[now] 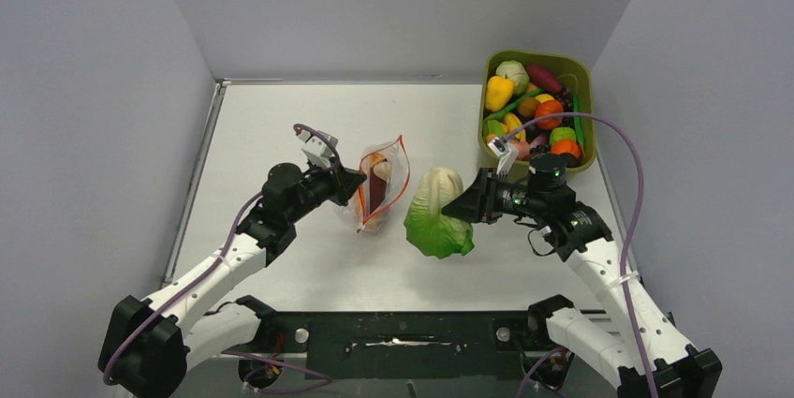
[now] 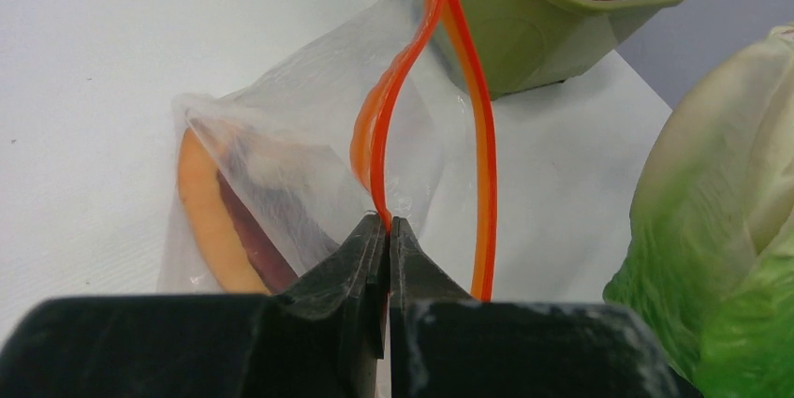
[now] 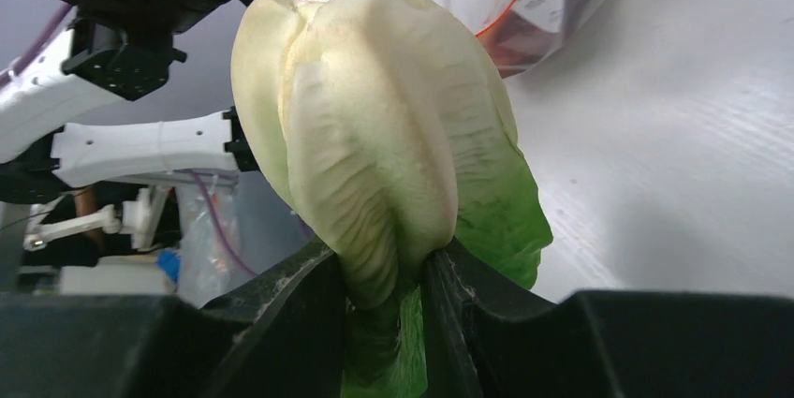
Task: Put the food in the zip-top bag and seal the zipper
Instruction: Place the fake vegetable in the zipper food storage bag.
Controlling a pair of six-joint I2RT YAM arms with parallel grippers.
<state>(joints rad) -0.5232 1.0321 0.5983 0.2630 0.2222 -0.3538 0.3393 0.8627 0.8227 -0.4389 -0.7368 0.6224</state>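
— Counting the claws first: how many, and what has each got?

— Two. The left claw (image 2: 387, 229) is pinched fully together on one lip of the zipper (image 2: 378, 150), partway along the mouth. The other lip bows away to its right, so the mouth gapes. The right claw (image 3: 386, 267) is partly closed around one toy cabbage (image 1: 435, 211), gripping it at its bright green end, with the pale end pointing away.

— And the bag?

— One zip-top bag (image 1: 386, 173), on the worktop (image 1: 281, 136) between the two claws, held up on edge by the left one. There are three pieces inside: one orange piece (image 2: 201, 211), one dark red piece (image 2: 253, 239) and one pale piece, lying side by side.

— Where does the cabbage sit against it?

— Just beside the bag, on its right and outside it. It is held clear of the worktop.

— Any other food?

— One olive-green tub (image 1: 538, 58) at the far right corner, well apart from the bag. It is heaped with toy fruits and vegetables (image 1: 499, 92) in yellow, orange, red, green and purple, plus one pale round one. They are piled too closely for a sure count.
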